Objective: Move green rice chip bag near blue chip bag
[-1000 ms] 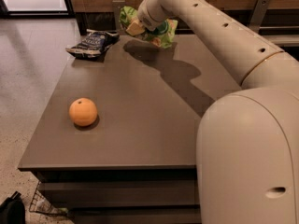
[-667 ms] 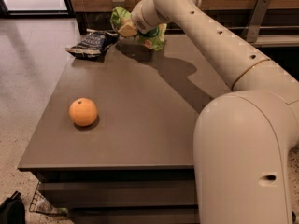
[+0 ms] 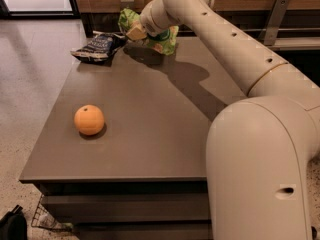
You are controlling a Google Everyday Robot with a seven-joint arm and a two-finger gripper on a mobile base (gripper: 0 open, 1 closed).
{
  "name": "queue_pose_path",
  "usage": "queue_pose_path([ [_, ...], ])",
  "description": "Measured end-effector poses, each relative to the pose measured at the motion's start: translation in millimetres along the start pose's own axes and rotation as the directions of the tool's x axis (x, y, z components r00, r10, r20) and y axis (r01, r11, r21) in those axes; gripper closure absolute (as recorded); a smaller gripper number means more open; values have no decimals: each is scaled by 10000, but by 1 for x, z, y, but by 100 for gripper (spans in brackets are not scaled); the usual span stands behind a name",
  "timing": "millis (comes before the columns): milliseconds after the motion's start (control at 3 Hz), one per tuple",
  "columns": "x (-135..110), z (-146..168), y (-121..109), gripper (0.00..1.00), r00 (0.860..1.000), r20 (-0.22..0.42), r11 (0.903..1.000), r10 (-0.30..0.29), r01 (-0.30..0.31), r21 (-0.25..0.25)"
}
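Note:
The green rice chip bag (image 3: 162,40) is bright green and crumpled, at the far edge of the table. My gripper (image 3: 136,32) is opening to let go of it just right of the blue chip bag (image 3: 96,47). The blue bag is dark navy and wrinkly and lies flat at the table's far left corner. The arm hides much of the green bag.
An orange (image 3: 89,119) sits on the brown table (image 3: 150,129) toward the front left. A wooden wall and a metal rail (image 3: 272,19) run behind the table. A black object (image 3: 12,226) and a wire basket lie on the floor at the front left.
My gripper has carried the green bag to the left, closer to the blue bag. The orange and the blue bag have not moved.

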State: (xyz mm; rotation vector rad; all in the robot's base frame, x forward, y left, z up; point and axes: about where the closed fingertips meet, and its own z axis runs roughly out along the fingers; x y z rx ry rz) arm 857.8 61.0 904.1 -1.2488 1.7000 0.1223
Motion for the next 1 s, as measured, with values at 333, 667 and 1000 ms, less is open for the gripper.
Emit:
queue_pose_path([
  [333, 0, 3, 2, 12, 10000, -8, 10000, 0, 0, -44],
  [667, 1, 5, 4, 0, 10000, -16, 10000, 0, 0, -88],
  [1000, 1, 5, 4, 0, 10000, -16, 10000, 0, 0, -88],
])
